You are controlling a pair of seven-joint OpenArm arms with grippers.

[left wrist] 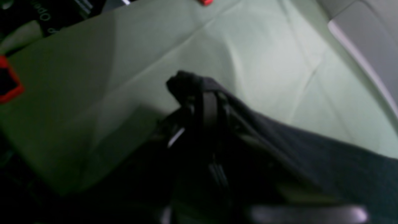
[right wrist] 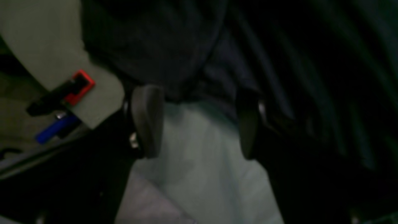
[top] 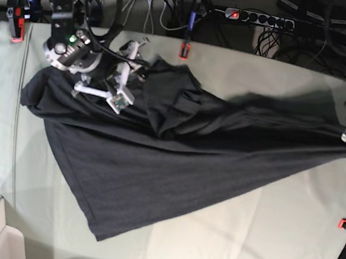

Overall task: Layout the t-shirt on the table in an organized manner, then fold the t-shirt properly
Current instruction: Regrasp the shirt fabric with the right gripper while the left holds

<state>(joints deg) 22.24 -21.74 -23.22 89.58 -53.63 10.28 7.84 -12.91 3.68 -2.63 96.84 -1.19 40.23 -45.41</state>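
Big dark t-shirt [top: 156, 159] spread slantwise over the table [top: 260, 243], bunched up near the middle. Left gripper [left wrist: 205, 102] pinched tight on one corner of the t-shirt, pulled out to the table's edge. Right gripper [right wrist: 199, 121] wide open — fingers [right wrist: 147, 121] apart, nothing between them, just the shirt's edge lying close by. Red clamp [right wrist: 79, 87] on the table rim.

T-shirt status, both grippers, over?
Left gripper shut on t-shirt corner, pulled taut. Right gripper open, empty, above the table. Shirt bunched, not yet flat. Nothing in the way.
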